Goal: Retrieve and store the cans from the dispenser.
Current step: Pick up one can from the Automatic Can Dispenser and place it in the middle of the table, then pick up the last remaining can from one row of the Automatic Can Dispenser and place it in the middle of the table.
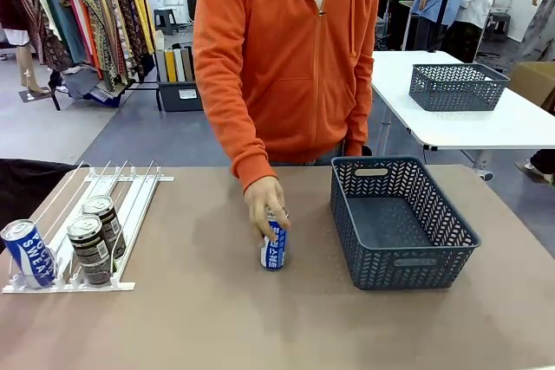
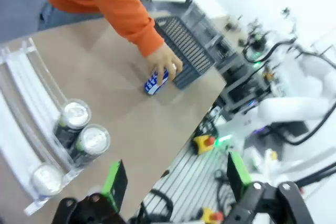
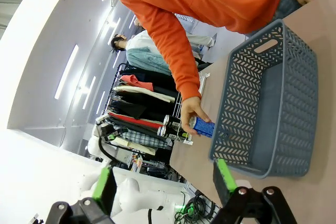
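Dispenser (image 1: 139, 178) holds three cans (image 1: 90, 249) (one blue, two dark).

On the blue can (image 1: 28, 254) in the left lane of the dispenser (image 1: 139, 201) I read "SWEAT" in white capitals. The second blue can (image 1: 274, 253), under the person's hand (image 1: 264, 201) at mid-desk, has white lettering I can't make out. The dark cans (image 1: 91, 244) carry pale labels too small to read.
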Tool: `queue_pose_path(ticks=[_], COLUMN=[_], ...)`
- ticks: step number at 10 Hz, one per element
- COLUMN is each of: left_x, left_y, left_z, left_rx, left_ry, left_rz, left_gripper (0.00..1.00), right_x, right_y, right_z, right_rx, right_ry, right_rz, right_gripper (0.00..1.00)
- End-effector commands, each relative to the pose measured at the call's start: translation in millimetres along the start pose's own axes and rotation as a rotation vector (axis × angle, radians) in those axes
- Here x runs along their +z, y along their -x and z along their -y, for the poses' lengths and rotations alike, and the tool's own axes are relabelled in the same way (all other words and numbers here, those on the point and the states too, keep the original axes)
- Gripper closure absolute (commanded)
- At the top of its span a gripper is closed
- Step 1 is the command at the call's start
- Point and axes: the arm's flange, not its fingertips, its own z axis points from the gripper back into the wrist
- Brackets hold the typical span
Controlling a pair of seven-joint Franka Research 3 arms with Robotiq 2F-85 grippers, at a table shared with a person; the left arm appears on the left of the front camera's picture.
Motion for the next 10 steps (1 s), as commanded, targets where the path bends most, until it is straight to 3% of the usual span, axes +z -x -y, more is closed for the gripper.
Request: queue_pose_path(ticks=[1, 2, 3, 10], left_x=[-15, -22, 2, 2], left_y=[13, 16, 18, 18], left_z=[-39, -48, -27, -27], left_rx=[0.161, 0.182, 0.089, 0.089], left_ry=[0.073, 0.066, 0.044, 0.044], left_rz=[0.064, 0.050, 0.049, 0.049], left_gripper=[0.00, 0.00, 0.00, 0.00], right_x=[0, 0, 0, 0], right_y=[-2, -2, -2, -2], right_z=[-3, -3, -3, -3], right_rx=[0.013, 0.013, 0.013, 0.013], right_ry=[-0.007, -0.007, -0.007, -0.007], right_rz=[0.001, 0.001, 0.001, 0.001], right_gripper=[0.00, 0.00, 0.00, 0.00])
